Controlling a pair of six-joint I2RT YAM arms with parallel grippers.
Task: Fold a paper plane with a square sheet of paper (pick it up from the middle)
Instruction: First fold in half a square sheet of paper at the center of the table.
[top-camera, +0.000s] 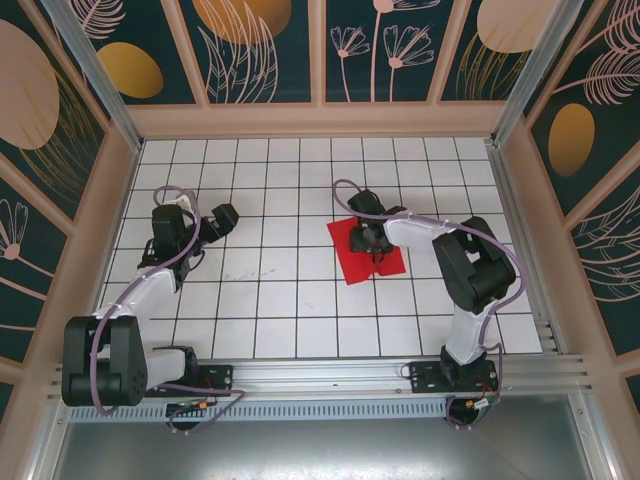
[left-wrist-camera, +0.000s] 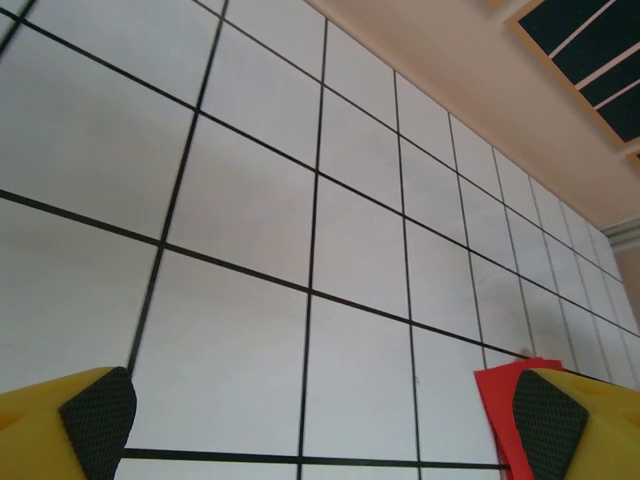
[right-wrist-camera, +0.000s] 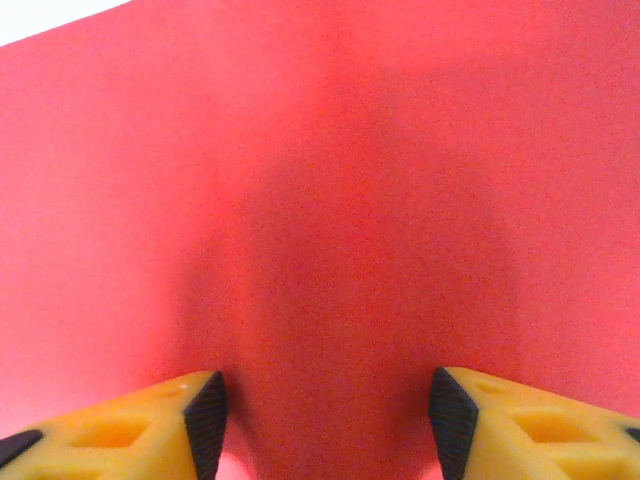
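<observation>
The square sheet of paper (top-camera: 350, 262) is bright red and lies on the white grid table, right of centre, buckled up at its middle. My right gripper (top-camera: 372, 240) points down onto the middle of the sheet. In the right wrist view the red paper (right-wrist-camera: 330, 150) lies close under my right gripper (right-wrist-camera: 327, 420), whose two yellow fingers stand apart with red paper between the black pads. My left gripper (top-camera: 225, 218) hovers over bare tiles at the left, well apart from the sheet. It is wide open (left-wrist-camera: 322, 425) with nothing between its fingers, and a corner of the red sheet (left-wrist-camera: 495, 400) shows beside its right finger.
White tiles with black grid lines cover the table (top-camera: 270, 300). Beige walls (top-camera: 320, 120) with patterned panels close in the back and both sides. A metal rail (top-camera: 330, 375) carrying the arm bases runs along the near edge.
</observation>
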